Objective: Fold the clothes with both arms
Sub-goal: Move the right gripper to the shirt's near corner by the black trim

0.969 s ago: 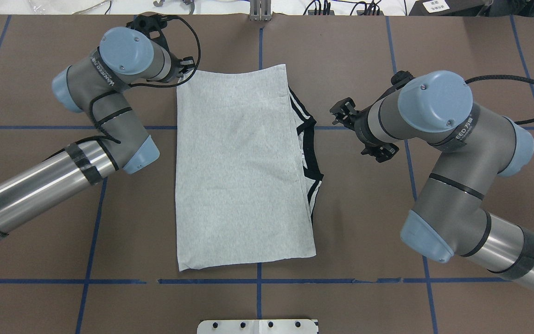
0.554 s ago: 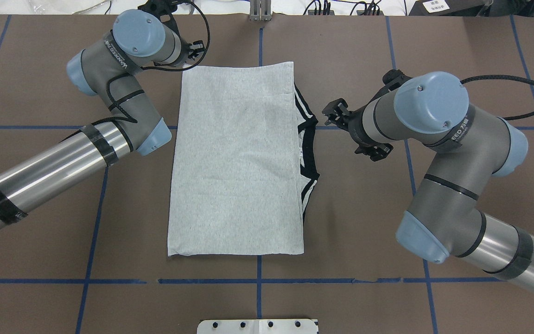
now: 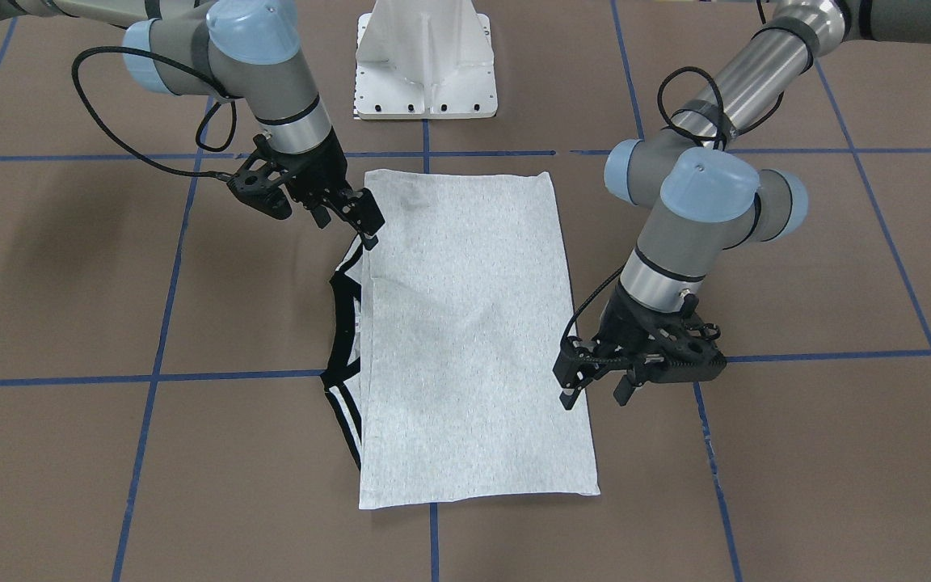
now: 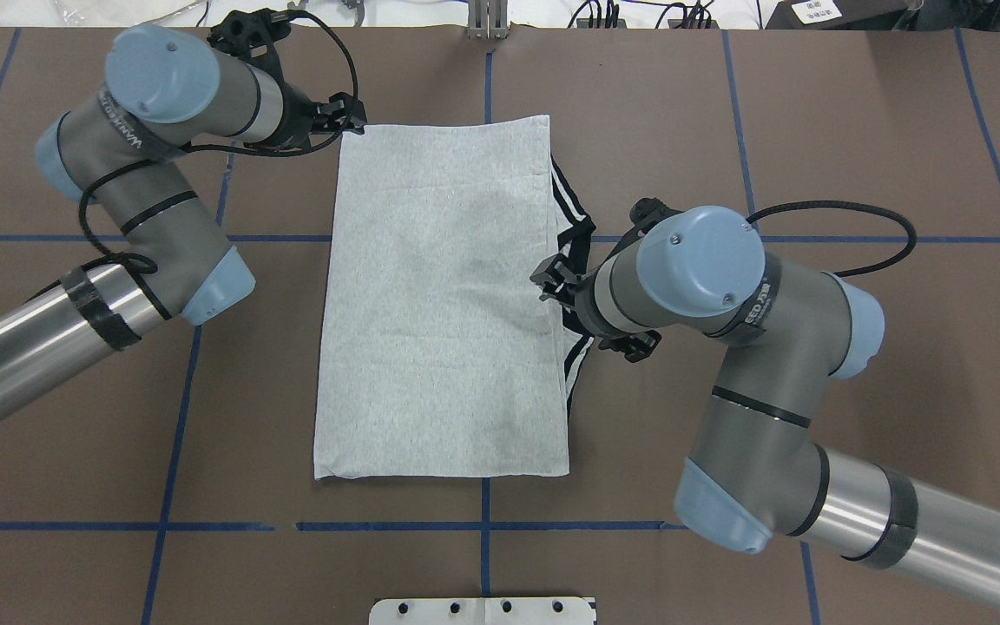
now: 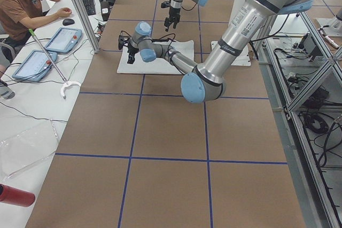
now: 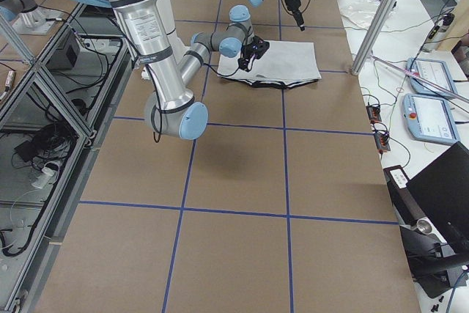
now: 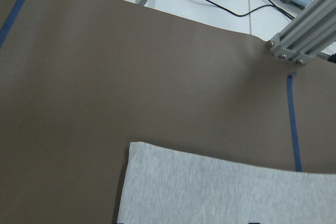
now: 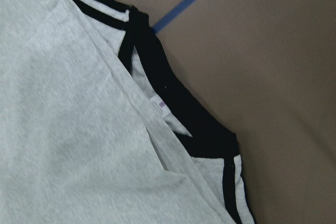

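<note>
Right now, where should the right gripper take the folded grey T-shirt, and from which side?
Probably at the plain end of the light heather-grey T-shirt nearest the robot, coming in low from the robot's right. The shirt lies flat; only the collar edge has loose layers sticking out. The open right gripper is still over the collar.

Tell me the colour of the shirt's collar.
The collar is black; the right wrist view shows it best.

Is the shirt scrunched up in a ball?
No, the T-shirt lies flat on the table, folded into a neat rectangle.
</note>
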Available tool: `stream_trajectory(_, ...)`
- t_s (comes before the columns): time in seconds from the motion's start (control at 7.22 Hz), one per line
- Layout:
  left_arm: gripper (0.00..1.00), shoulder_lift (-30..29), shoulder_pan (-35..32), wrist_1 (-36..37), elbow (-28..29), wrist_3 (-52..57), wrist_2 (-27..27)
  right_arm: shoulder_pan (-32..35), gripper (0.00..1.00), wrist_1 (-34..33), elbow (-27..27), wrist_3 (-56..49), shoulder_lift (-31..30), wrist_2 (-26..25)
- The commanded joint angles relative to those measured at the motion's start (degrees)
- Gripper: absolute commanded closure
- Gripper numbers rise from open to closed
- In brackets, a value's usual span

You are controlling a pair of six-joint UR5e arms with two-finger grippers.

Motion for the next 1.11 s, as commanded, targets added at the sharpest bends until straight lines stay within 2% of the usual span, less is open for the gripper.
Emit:
stream_trajectory(0.0, 0.17, 2.6, 0.0, 0.1, -3.5, -0.1, -0.6, -4.7, 0.02, -0.2, -3.1, 5.9, 1.9, -0.5)
stream_trajectory(0.42, 0.17, 2.7, 0.1, 0.1, -3.5, -0.4, -0.5, -9.7, 0.03, -0.2, -3.1, 13.4, 1.6, -2.9)
stream_trajectory(0.97, 0.17, 3.6, 0.1, 0.0, -4.3, -0.5, -0.5, -11.4, 0.04, -0.2, -3.9, 13.5, 1.0, -3.0)
